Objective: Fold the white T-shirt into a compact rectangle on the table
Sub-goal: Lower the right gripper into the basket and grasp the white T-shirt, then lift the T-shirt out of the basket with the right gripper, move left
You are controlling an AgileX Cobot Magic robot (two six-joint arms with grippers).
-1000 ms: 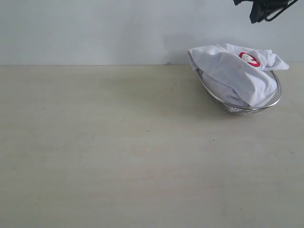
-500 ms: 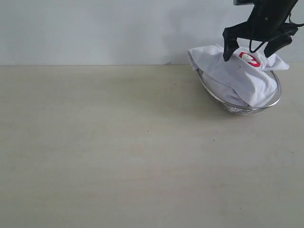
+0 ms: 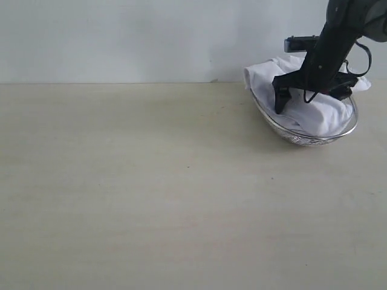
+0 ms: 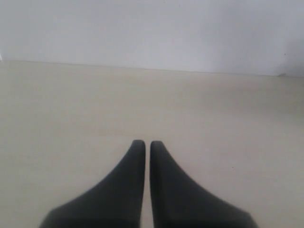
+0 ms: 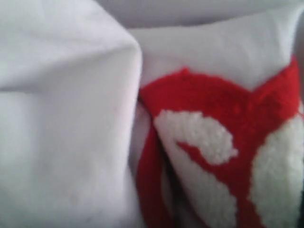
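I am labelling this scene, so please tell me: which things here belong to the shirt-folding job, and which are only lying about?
Job: white T-shirt, table, right hand.
Lying about: wire basket, which holds the shirt.

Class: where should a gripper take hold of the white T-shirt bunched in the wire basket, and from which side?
Probably a raised fold atop the white T-shirt, from above: it heaps over the wire basket, whose walls block side approaches.
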